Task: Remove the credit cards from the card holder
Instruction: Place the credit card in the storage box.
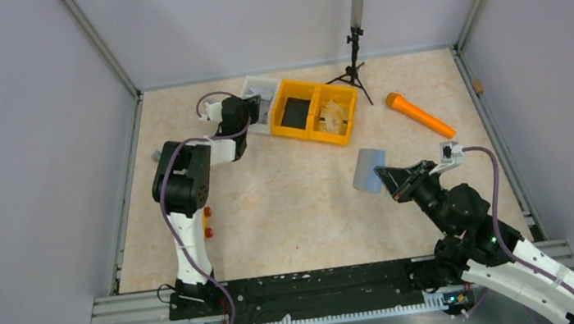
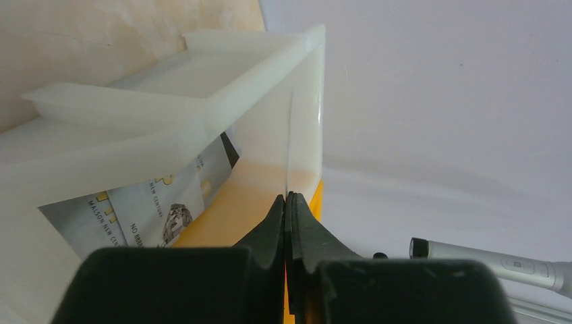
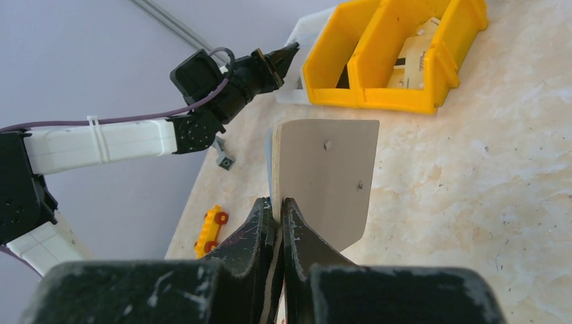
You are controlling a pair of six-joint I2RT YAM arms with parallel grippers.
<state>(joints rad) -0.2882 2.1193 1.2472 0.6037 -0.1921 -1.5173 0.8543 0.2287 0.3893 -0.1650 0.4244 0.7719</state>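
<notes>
Left wrist alone reveals cards (image 2: 156, 206), seemingly inside bin (image 2: 202, 101).

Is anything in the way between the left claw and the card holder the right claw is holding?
The yellow bin is partly in the way. The card holder is pinched in the right claw, and table and the near part of the yellow bin show between it and the left claw at the white bin. The yellow bin has its near wall across that line.

Robotics lab cell, plain grey walls (image 1: 19, 162) on three sides, aluminium rail (image 1: 132, 305) carrying left arm (image 1: 183, 183) and right arm (image 1: 473, 222), tripod (image 1: 354, 67) on table (image 1: 289, 203).
</notes>
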